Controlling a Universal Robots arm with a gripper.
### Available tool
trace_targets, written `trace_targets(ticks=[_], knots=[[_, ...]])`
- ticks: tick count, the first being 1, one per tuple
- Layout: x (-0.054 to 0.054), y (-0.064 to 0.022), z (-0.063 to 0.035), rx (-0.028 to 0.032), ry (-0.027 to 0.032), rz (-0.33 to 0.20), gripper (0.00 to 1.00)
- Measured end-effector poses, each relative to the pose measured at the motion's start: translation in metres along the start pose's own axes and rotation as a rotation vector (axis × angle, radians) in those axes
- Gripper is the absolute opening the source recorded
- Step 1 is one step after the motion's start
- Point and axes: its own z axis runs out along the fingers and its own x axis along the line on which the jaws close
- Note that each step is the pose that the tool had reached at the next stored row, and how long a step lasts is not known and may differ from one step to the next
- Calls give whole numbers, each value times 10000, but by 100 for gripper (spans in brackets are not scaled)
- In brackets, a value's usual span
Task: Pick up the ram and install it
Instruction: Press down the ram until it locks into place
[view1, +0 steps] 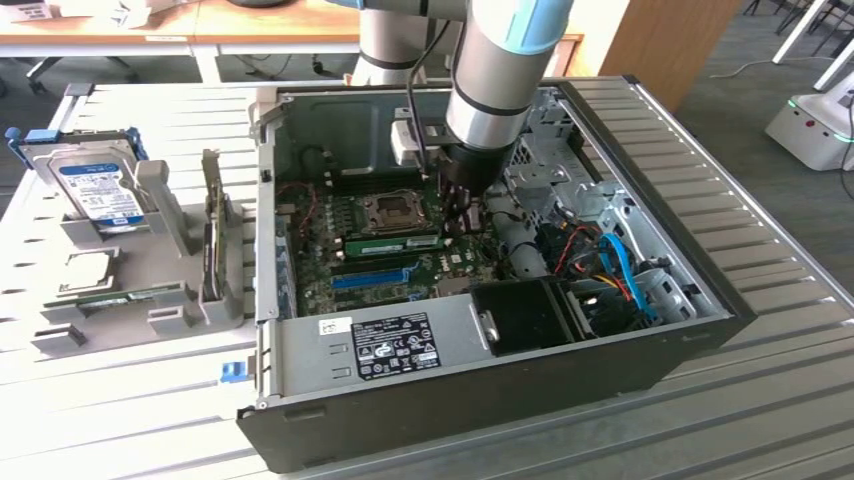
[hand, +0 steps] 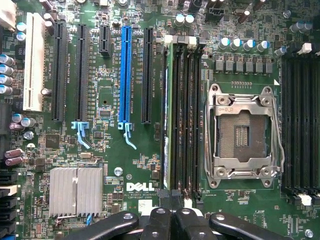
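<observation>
Ribbed metal table (view1: 781, 400), thin green ram (hand: 167, 100) seated in motherboard (hand: 107, 92), tool (hand: 172, 216) closed

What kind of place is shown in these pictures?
Probably a robotics lab or workshop inside an office building: an open computer case lies on a slatted metal table under a robot arm, a hard drive stands in a grey holder, and wooden desks stand behind.

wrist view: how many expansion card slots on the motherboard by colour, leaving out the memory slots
white slot: 1
blue slot: 1
black slots: 4 (3 long, 1 short)
total: 6
</observation>
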Motion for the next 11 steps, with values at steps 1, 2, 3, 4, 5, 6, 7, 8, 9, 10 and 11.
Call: trace_targets(ticks=[1, 2, 3, 4, 5, 6, 7, 8, 9, 10, 11], knots=[[0, 0, 1, 0, 1, 0, 11], [0, 0, 1, 0, 1, 0, 11], [0, 0, 1, 0, 1, 0, 11], [0, 0, 2, 0, 0, 0, 11], [0, 0, 2, 0, -1, 0, 11], [0, 0, 2, 1, -1, 0, 11], [0, 0, 2, 0, -1, 0, 11], [0, 0, 2, 0, -1, -1, 11], [0, 0, 2, 1, -1, 0, 11], [0, 0, 3, 1, -1, -1, 11], [0, 0, 3, 1, -1, 0, 11]])
